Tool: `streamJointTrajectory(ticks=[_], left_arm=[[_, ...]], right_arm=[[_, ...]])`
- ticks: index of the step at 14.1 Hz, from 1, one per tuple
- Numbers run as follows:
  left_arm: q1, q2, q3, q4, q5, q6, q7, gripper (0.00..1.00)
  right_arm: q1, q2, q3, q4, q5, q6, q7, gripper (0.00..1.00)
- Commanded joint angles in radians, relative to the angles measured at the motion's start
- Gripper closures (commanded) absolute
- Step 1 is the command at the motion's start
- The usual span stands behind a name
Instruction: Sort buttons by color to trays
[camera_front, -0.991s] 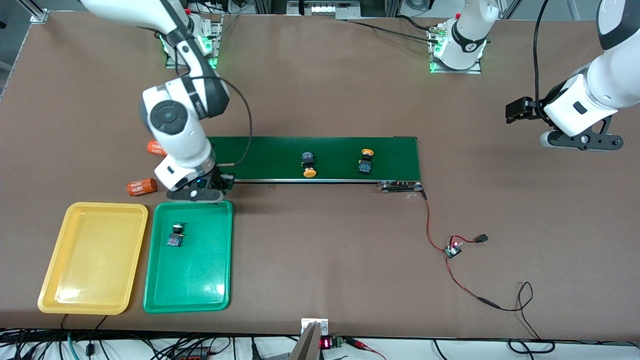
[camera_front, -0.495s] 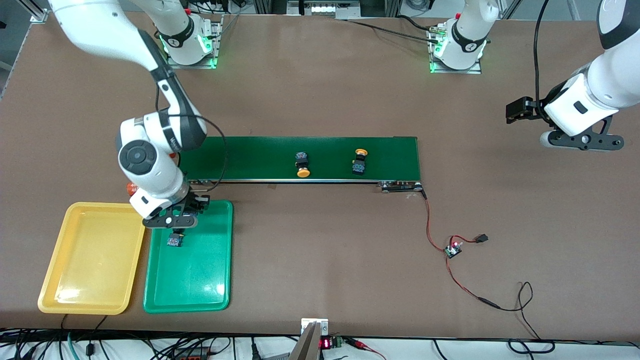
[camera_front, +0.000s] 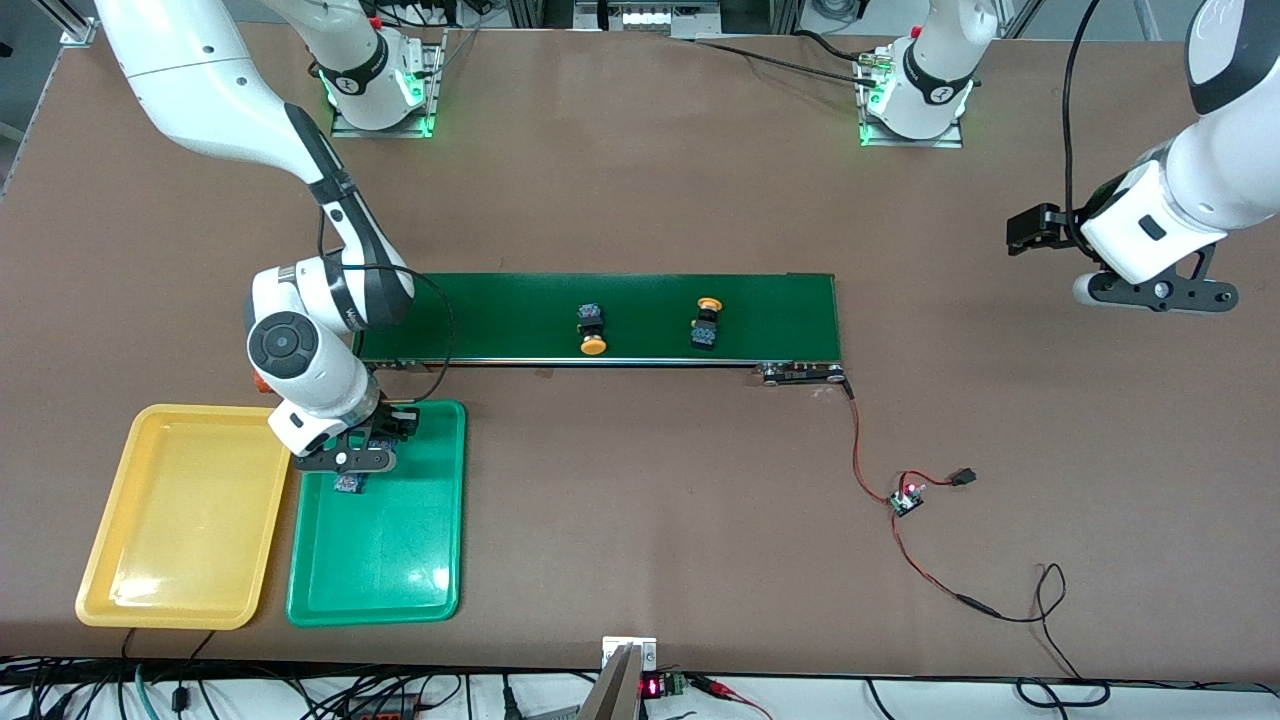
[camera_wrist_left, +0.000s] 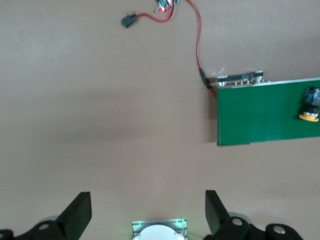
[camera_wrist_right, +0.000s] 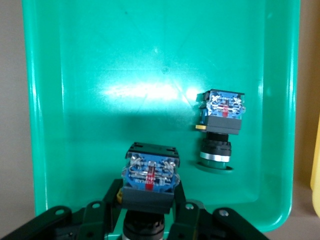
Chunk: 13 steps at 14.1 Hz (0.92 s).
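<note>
Brown table (camera_front: 640, 200), dark-green conveyor belt (camera_front: 780, 310) across its middle, red wire (camera_front: 860, 450), cables along near edge

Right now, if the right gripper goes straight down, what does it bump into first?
Probably the green tray. The right gripper points down over it with a button between its fingers, beside the green button already there.

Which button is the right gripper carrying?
The button between the right gripper fingers, over the green tray. Another lies in that tray; two yellow-capped ones ride the conveyor belt.
</note>
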Motion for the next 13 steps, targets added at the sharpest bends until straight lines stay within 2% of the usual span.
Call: streamJointTrajectory(ticks=[1, 2, 3, 4, 9, 11, 13], left_arm=[[0.004, 0.031, 0.0, 0.064, 0.016, -0.012, 0.018, 0.0], [0.004, 0.031, 0.0, 0.064, 0.016, -0.012, 0.018, 0.0], [0.006, 0.031, 0.0, 0.064, 0.013, -0.012, 0.018, 0.0], [0.003, 0.033, 0.0, 0.064, 0.015, -0.012, 0.016, 0.0], [0.004, 0.033, 0.0, 0.061, 0.013, -0.013, 0.016, 0.0], [0.012, 0.033, 0.0, 0.063, 0.013, -0.015, 0.018, 0.0], [0.015, 0.031, 0.0, 0.061, 0.013, -0.021, 0.018, 0.0]], right_arm=[[0.001, 0.012, 0.001, 0.022, -0.004, -0.002, -0.007, 0.42], [0.001, 0.011, 0.001, 0.022, -0.004, -0.002, -0.009, 0.39], [0.003, 0.011, 0.001, 0.022, -0.002, -0.002, -0.009, 0.29], [0.004, 0.009, 0.001, 0.022, -0.002, -0.002, -0.007, 0.28], [0.012, -0.014, 0.001, 0.016, 0.005, -0.005, 0.004, 0.0], [0.018, -0.052, 0.001, 0.0, 0.005, -0.015, -0.001, 0.0], [0.027, -0.118, 0.001, -0.062, 0.007, -0.015, 0.001, 0.0]])
